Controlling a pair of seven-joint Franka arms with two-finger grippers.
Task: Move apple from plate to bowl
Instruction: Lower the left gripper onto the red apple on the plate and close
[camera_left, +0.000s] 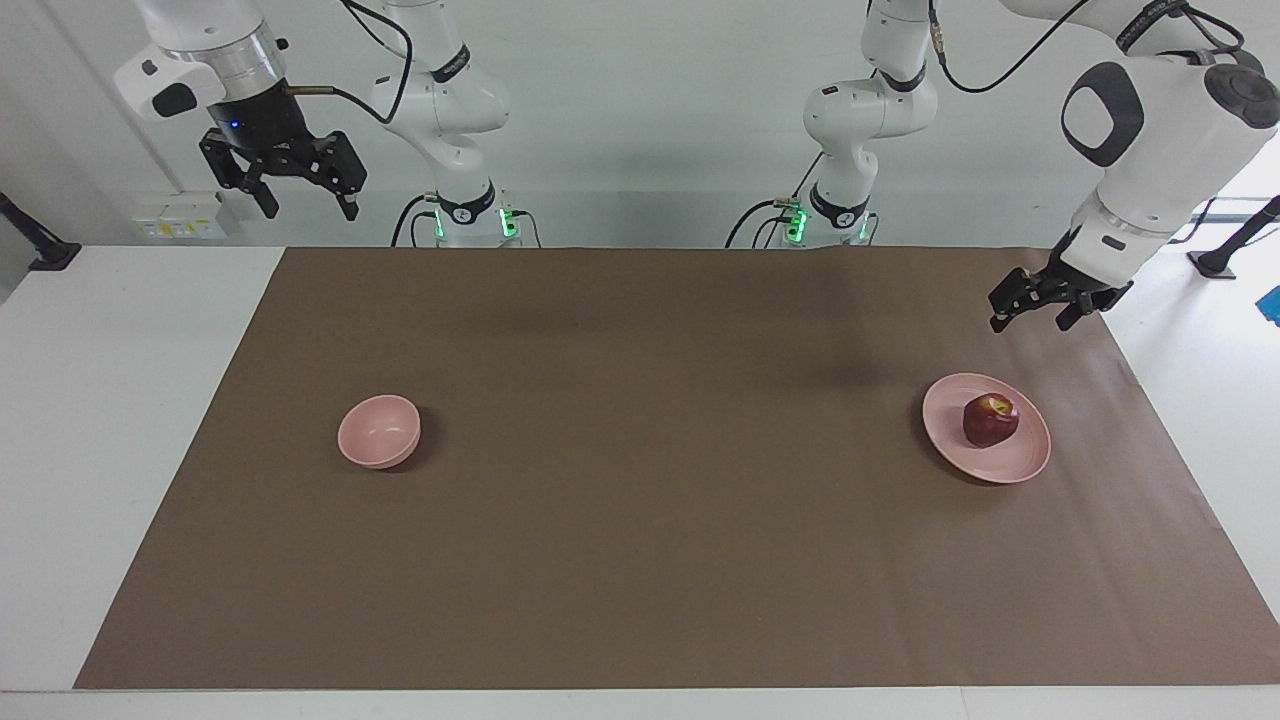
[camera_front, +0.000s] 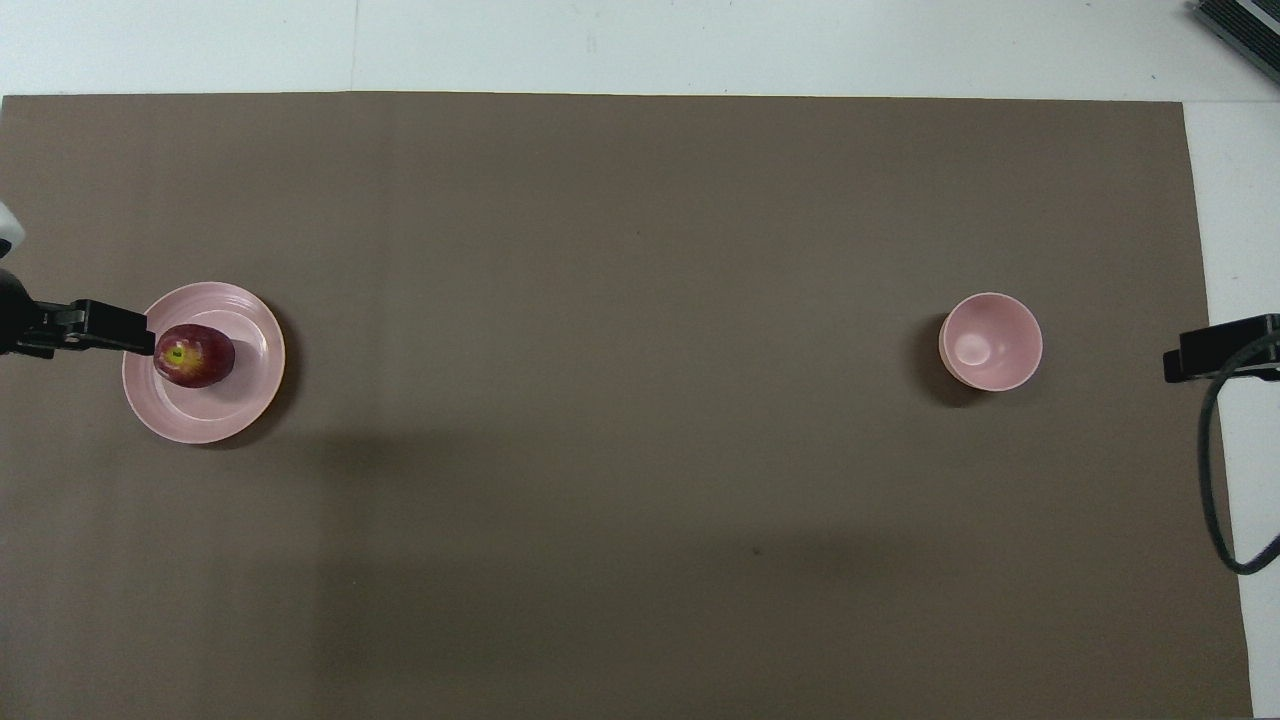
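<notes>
A dark red apple sits on a pale pink plate toward the left arm's end of a brown table mat, well apart from the small pink bowl toward the right arm's end. The left gripper hangs above the mat near the plate, jaws spread and empty. The right gripper waits raised, jaws wide. No readable writing or brand marks show.

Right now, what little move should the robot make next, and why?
Probably bring the left gripper down over the apple: its jaws are open and it hangs above the mat near the plate, where the apple lies untouched. The bowl is empty.
</notes>
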